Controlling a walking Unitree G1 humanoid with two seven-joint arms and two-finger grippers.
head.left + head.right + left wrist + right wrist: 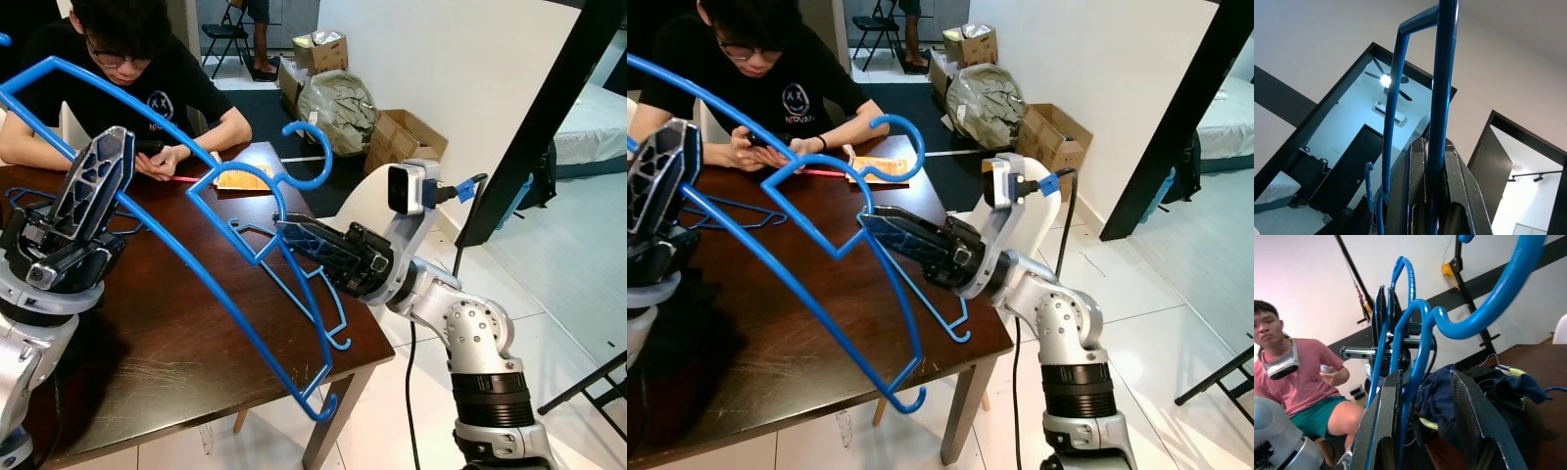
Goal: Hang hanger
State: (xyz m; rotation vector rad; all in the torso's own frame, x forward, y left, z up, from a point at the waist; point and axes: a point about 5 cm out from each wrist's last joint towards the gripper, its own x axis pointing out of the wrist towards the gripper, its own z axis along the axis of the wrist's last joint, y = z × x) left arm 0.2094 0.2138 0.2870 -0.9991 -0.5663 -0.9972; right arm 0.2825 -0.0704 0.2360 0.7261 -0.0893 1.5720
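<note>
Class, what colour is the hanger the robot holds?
Blue hanger, clearest in the left eye view.

A dark brown wooden table (176,343) stands on a pale tiled floor (568,284). Beyond the table, open cardboard boxes (407,137) and a stuffed clear plastic bag (338,103) sit against a plain white wall (460,59). Farther behind the table stands a black folding chair (227,34). Lamplight brightens the floor.

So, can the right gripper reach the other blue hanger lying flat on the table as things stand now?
Probably not: the right gripper is busy with the held hanger, which crosses in front of the flat hanger.
</note>
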